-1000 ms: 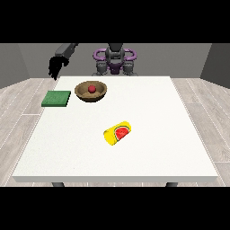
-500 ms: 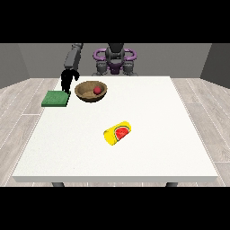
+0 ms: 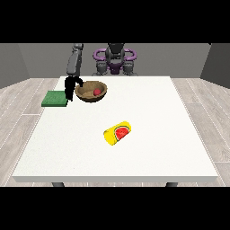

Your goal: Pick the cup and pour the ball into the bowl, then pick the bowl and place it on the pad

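Front view | cup (image 3: pixel 117 133) – watermelon picture, no writing | hand (image 3: pixel 69 88) beside bowl (image 3: pixel 91 91) – fingers unclear

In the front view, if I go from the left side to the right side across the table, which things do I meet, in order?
Green pad → the hand at the view's left → brown bowl with the red ball in it → yellow cup, lying on its side.

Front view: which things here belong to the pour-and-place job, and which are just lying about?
Part of the job:
brown bowl
red ball, already in the bowl
yellow cup, lying on its side
green pad
hand at the view's left, beside the bowl

Just lying about:
nothing else on the white table
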